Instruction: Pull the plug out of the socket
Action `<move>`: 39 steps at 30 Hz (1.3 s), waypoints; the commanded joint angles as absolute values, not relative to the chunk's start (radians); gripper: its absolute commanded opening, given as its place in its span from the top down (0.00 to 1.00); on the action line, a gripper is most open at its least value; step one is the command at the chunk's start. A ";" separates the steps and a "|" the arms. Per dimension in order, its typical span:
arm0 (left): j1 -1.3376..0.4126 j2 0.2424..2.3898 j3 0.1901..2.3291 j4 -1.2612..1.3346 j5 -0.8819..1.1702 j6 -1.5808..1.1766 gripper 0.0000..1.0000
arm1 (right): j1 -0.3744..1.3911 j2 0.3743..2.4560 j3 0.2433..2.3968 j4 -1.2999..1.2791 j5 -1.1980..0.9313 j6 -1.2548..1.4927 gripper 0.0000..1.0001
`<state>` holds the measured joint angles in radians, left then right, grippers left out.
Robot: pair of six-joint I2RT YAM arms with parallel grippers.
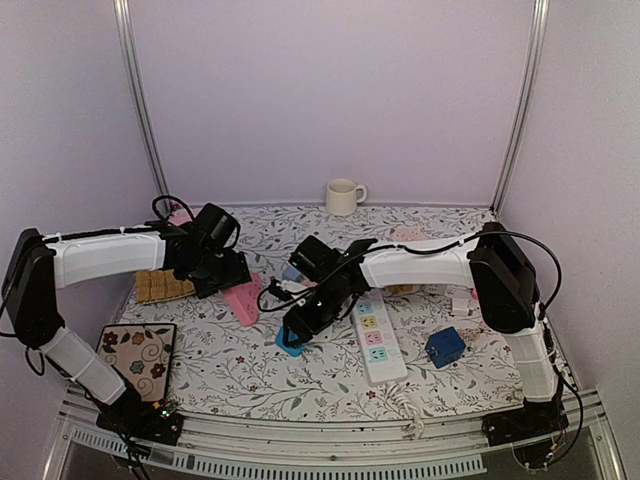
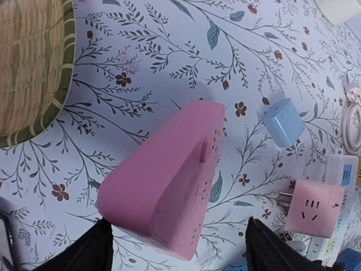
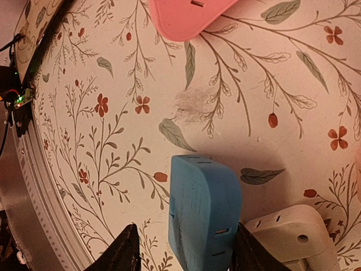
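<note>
Spanning the whole scene: floral-print table (image 1: 250,385), carrying everything listed below.

1. Long pink plastic socket block (image 2: 163,175). Landmark for this entry. It lies on the table below the wide-spread fingers of the left gripper (image 2: 177,231), which is open. The finger on one side is clearly apart from the block; so is the other. Its long axis runs roughly away from the robot, along the fingers.

2. Blue plastic plug block (image 3: 203,209). This is the task's thing. It lies near and to the right of the pink block, apart from it, with bare table between them, so by judgement it already looks free of the socket. It rests between the parted fingers of the right gripper (image 3: 186,228), which is open, with a visible gap on one side. Its long axis runs along those fingers. The right arm is the nearer one and hangs directly over it.

3. White plastic adapter (image 3: 287,231), beside the plug on the side away from the pink block.

Not legible:
- The plug's prongs do not show.
- The plug's lower end is cut off in the right wrist view.
- The top view hides most of the plug under the gripper.
- Whether the second finger touches the plug cannot be told.
</note>
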<state>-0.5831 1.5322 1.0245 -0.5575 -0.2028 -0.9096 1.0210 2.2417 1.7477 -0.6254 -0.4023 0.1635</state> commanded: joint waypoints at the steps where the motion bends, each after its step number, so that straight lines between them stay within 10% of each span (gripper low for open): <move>1: -0.569 1.483 1.035 -0.589 -0.246 -0.924 0.19 | 1.028 2.242 1.781 -0.632 -0.384 0.159 0.43; 29: -0.566 1.352 0.959 -0.548 -0.237 -0.908 0.13 | 1.034 2.118 1.750 -0.648 -0.144 0.226 0.01; 39: -0.573 1.249 0.942 -0.433 -0.216 -0.829 0.03 | 0.982 1.935 1.669 -0.586 -0.047 0.241 0.01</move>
